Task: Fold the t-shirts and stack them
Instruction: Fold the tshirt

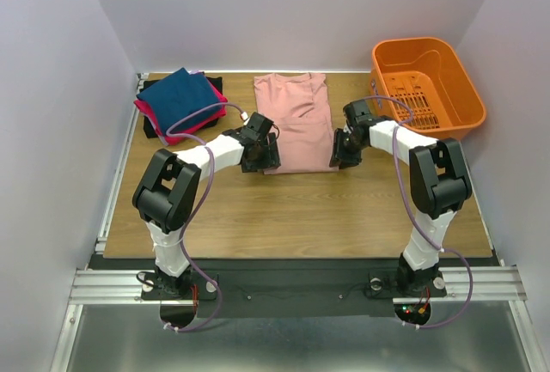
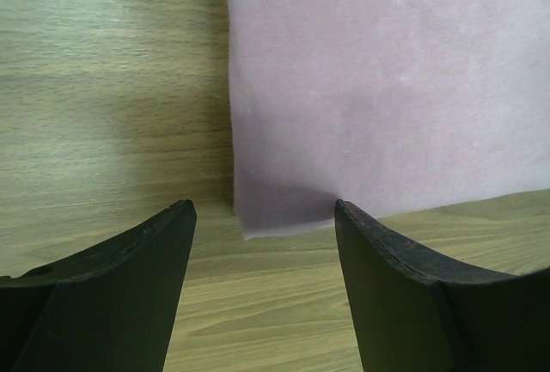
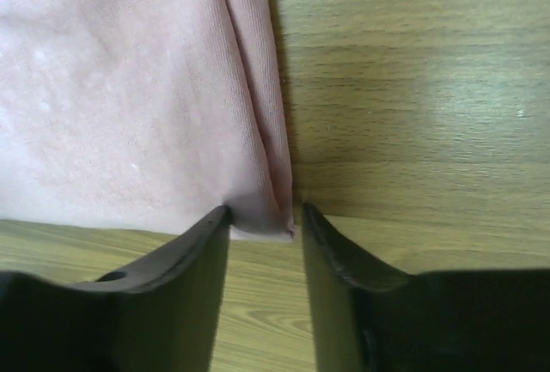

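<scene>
A dusty-pink t-shirt (image 1: 295, 123) lies folded into a long strip in the middle of the table. My left gripper (image 1: 262, 155) is at its near left corner. In the left wrist view that gripper (image 2: 262, 209) stands open, with the pink corner (image 2: 258, 217) just ahead of the wide gap between the fingertips. My right gripper (image 1: 344, 150) is at the near right corner. Its jaws (image 3: 265, 210) are narrow around the folded pink edge (image 3: 258, 192). The left finger (image 3: 206, 243) touches the cloth and a thin gap shows at the right finger. Folded navy (image 1: 179, 95), magenta (image 1: 185, 125) and black (image 1: 151, 129) t-shirts are stacked at the back left.
An orange plastic basket (image 1: 425, 84) stands at the back right corner, close behind the right arm's elbow. White walls close in the table on three sides. Bare wooden tabletop (image 1: 301, 217) stretches between the pink t-shirt and the arm bases.
</scene>
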`<state>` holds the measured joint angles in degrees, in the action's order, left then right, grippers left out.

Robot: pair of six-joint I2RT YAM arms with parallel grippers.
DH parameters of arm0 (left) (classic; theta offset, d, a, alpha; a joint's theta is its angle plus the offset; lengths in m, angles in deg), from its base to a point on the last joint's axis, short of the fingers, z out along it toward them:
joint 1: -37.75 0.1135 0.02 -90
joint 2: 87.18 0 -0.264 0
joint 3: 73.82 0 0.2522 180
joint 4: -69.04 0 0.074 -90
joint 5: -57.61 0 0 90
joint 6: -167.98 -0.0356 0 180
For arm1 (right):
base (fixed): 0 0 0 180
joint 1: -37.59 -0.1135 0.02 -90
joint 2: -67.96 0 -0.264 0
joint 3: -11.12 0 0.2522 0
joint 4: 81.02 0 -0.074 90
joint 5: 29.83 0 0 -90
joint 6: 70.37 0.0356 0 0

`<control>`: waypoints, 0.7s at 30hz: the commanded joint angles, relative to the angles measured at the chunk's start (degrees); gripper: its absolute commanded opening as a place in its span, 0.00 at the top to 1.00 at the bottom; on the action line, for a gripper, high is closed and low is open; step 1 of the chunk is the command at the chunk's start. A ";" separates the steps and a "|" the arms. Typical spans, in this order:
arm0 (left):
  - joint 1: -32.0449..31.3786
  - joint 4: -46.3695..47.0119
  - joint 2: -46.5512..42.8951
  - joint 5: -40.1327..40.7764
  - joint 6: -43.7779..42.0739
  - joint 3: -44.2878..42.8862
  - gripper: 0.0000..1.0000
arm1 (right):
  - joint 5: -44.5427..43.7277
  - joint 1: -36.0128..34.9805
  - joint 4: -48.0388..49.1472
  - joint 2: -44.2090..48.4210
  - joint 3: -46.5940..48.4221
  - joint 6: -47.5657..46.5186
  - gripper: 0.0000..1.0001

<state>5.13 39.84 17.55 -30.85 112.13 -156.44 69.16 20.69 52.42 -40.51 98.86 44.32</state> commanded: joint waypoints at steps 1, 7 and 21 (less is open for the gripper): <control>-0.60 -2.31 -2.16 2.85 0.56 -0.31 0.24 | 0.94 -0.14 3.09 -0.78 -1.46 0.36 0.58; -0.86 -3.89 -1.72 4.26 0.65 -0.40 0.31 | 2.78 -0.14 3.53 -2.19 -1.29 0.36 0.71; -1.57 -3.37 0.21 3.56 0.04 -1.27 0.45 | 2.87 -0.14 3.62 -1.66 -1.47 0.19 0.79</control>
<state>3.97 36.67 17.64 -27.77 112.61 -156.44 72.02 20.69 54.91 -41.53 97.74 44.75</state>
